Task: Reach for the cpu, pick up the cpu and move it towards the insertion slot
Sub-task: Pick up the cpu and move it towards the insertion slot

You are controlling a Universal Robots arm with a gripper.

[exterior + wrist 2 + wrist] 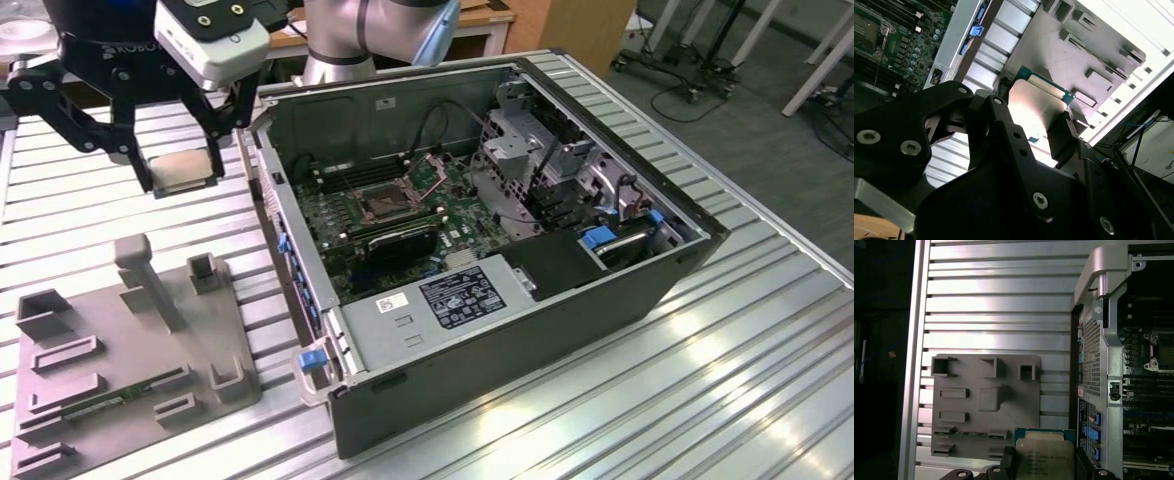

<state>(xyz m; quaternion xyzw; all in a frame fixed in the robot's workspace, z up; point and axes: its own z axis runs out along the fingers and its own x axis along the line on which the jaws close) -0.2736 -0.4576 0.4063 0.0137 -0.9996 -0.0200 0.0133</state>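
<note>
The cpu point(183, 172), a small silvery square chip with a pale rim, hangs in the air at the exterior view's upper left, held between the black fingers of my gripper point(187, 170). Both wrist views show the chip point(1035, 111) point(1045, 459) clamped between the fingers, its green edge showing, high above the slatted table. The insertion slot point(383, 203), a dark square socket in a silvery frame, lies on the green board inside the open computer case point(587, 290), to the right of the chip in the exterior view. The socket's edge point(1164, 351) appears in the first wrist view.
A grey plastic tray point(127, 370) with raised posts and recesses lies on the slatted metal table point(747, 380) below the gripper; a thin green memory stick point(127, 392) rests in it. The case's side wall point(287, 230) stands between chip and socket. The drive cage is in the case's right part, the power supply along its near side.
</note>
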